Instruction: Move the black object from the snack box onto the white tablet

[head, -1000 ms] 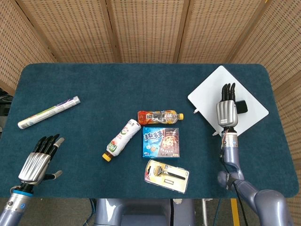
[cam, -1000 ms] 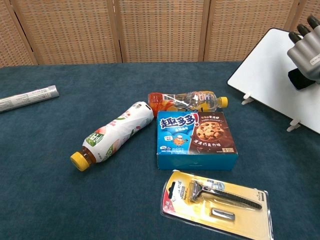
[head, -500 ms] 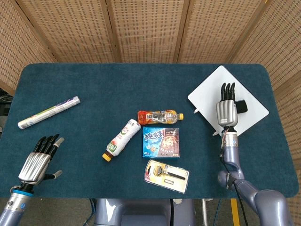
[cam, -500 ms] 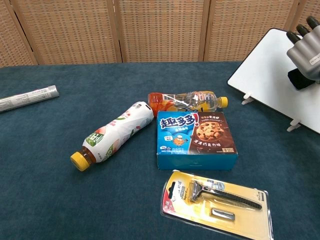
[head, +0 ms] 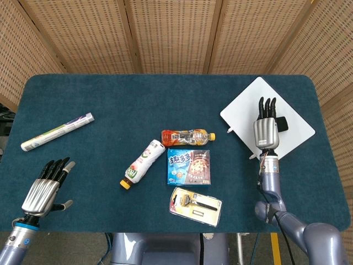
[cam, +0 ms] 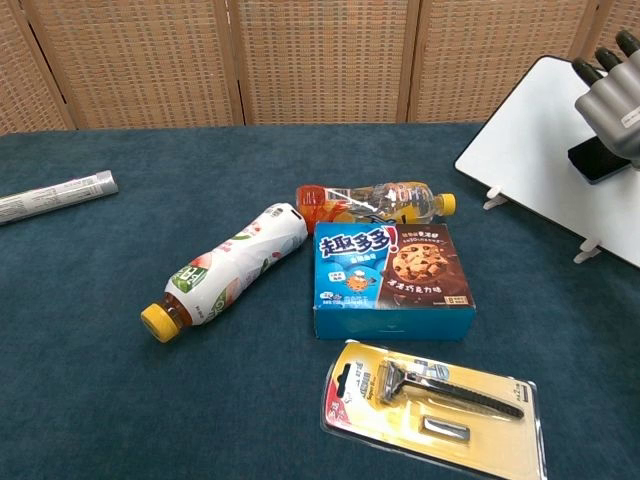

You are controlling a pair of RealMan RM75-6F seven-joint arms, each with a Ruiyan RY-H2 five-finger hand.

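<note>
The black object (head: 282, 123) lies flat on the white tablet (head: 242, 110), just right of my right hand (head: 267, 130). That hand hovers over the tablet with its fingers stretched straight, holding nothing; in the chest view the black object (cam: 597, 160) sits right below my right hand (cam: 612, 92), on the tablet (cam: 530, 130). The blue snack box (head: 189, 166) lies at the table's middle with nothing on top. My left hand (head: 43, 191) rests open near the front left corner.
Behind the snack box lies an orange drink bottle (head: 187, 136), and to its left a white bottle (head: 143, 163). A razor pack (head: 196, 206) sits in front of the box. A rolled tube (head: 57, 131) lies at the far left.
The black object has settled flat onto the tablet beside my right hand, which stayed in place. My left hand has not moved.
</note>
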